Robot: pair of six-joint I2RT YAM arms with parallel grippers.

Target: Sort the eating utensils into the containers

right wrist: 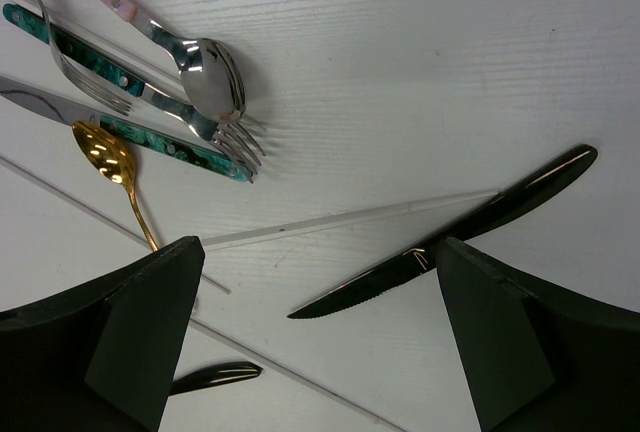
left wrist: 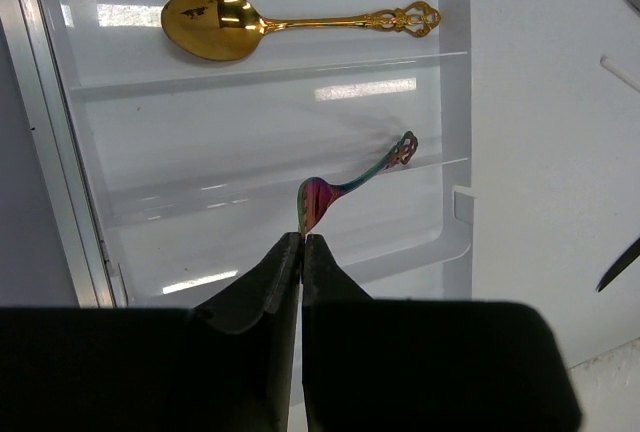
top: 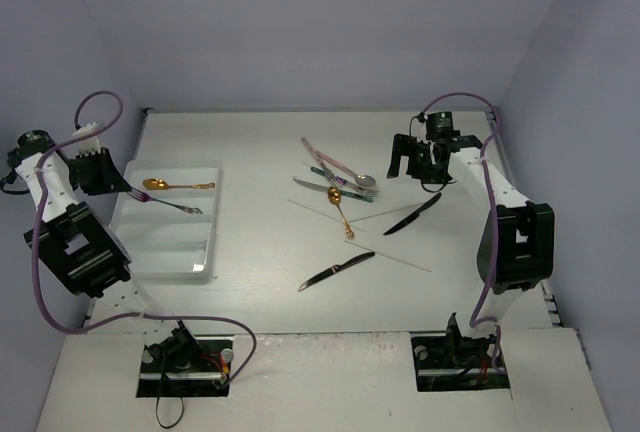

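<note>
Jaws of the left gripper (left wrist: 303, 240) are clenched on one end of a rainbow-tinted utensil (left wrist: 345, 184), which juts out above the white tray (left wrist: 455, 102). Beyond it a gold spoon (left wrist: 260, 24) lies in the far compartment. The left arm leans in over the tray's left side. The right gripper (right wrist: 315, 252) hangs released, jaws spread wide above a black knife (right wrist: 450, 242) and a pale stick (right wrist: 350, 217), its arm stretched out over the bench (right wrist: 420, 52).
</note>
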